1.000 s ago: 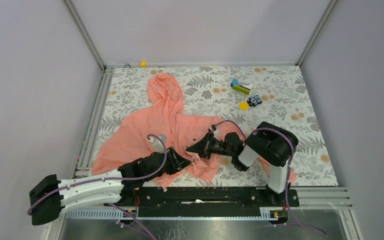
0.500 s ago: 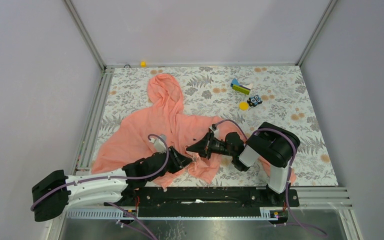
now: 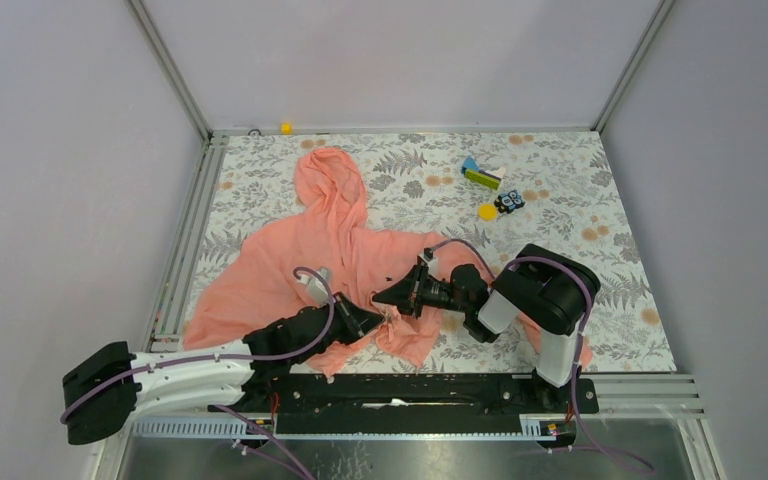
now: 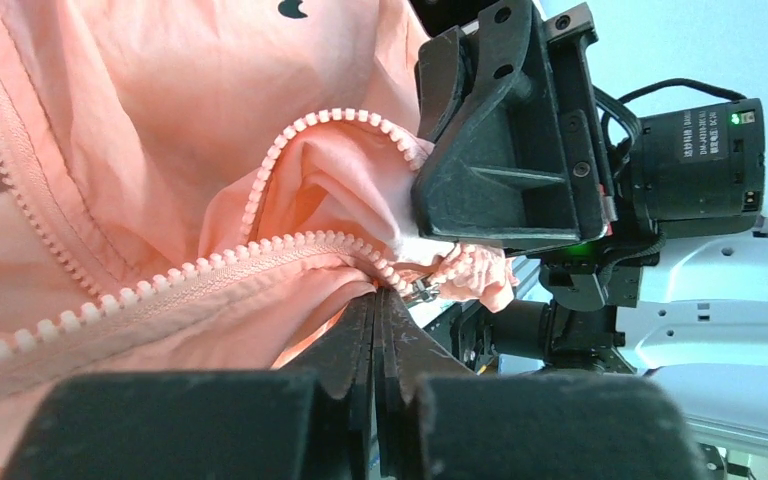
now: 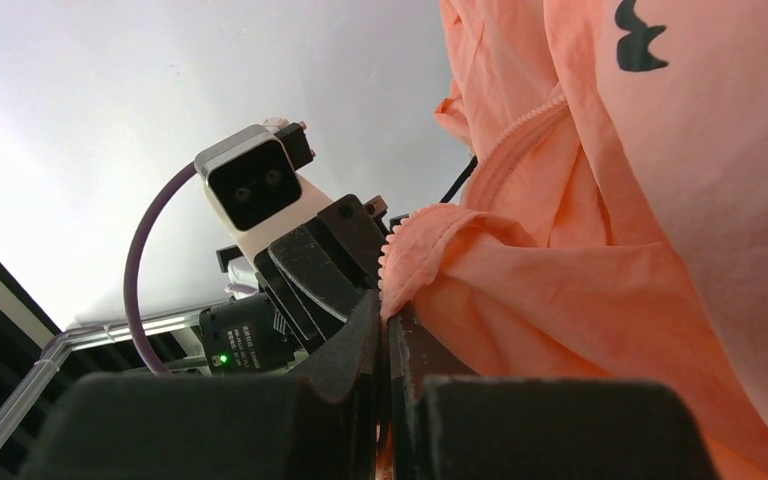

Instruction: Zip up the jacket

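The salmon-pink hooded jacket (image 3: 300, 250) lies spread on the floral table, hood at the back and front open. My left gripper (image 3: 368, 322) and right gripper (image 3: 388, 297) meet tip to tip at the jacket's bottom front. In the left wrist view my left gripper (image 4: 378, 298) is shut on the zipper edge of the jacket (image 4: 160, 140), right beside the small metal zipper pull (image 4: 421, 292). The right gripper's fingers (image 4: 500, 150) face it. In the right wrist view my right gripper (image 5: 386, 312) is shut on the other toothed edge of the jacket (image 5: 600, 250).
Small toys lie at the back right: a green and blue block (image 3: 480, 176), a yellow disc (image 3: 487, 211) and a dark toy (image 3: 508, 202). A small yellow piece (image 3: 286, 127) sits at the back rail. The black base rail (image 3: 430, 390) runs along the near edge.
The rear of the left arm has shifted slightly to the right. The left gripper has just closed on the jacket; the right stays shut on the jacket at the same spot.
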Motion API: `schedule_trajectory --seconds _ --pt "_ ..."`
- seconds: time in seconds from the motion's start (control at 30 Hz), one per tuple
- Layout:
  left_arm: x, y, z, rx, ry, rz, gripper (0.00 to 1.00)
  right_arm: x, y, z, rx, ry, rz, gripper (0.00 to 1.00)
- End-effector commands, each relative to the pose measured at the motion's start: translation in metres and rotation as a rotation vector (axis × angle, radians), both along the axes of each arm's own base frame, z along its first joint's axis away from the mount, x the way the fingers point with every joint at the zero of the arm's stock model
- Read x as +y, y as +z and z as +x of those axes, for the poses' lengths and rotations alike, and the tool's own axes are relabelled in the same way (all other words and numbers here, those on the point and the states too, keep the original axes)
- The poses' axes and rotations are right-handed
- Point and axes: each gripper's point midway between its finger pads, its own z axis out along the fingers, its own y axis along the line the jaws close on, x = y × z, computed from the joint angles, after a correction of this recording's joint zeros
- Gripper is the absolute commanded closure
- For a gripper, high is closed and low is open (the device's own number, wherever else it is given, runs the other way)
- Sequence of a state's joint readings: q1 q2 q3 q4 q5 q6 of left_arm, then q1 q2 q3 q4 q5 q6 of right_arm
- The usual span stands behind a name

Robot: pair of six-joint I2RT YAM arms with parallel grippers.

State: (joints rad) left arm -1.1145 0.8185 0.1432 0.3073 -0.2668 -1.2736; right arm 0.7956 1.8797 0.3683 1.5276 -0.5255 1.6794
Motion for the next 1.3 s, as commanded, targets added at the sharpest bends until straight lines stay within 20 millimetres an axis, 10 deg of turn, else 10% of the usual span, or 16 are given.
schedule_trajectory --seconds 0.0,0.43,0.8,1.07,1.27 --pt "-0.008 0.018 0.005 -0.095 -0.024 -0.021 1.00 0.004 0.036 -0.001 -0.144 0.019 0.119 1.00" --pt "0.000 -0.001 -0.006 -0.266 -0.290 0.449 1.00 0.029 0.041 0.006 -0.118 0.021 0.150 1.00" --pt "0.006 0.014 0.000 -0.259 -0.213 0.412 0.99 0.027 0.014 0.001 -0.081 0.026 0.092 1.00" --pt "0.021 0.020 -0.028 -0.150 -0.230 0.270 0.23 0.004 -0.006 -0.002 -0.072 -0.005 0.028 1.00" --pt "0.005 0.046 -0.042 -0.159 -0.308 0.159 0.29 0.001 -0.011 0.004 -0.017 -0.052 0.018 1.00"
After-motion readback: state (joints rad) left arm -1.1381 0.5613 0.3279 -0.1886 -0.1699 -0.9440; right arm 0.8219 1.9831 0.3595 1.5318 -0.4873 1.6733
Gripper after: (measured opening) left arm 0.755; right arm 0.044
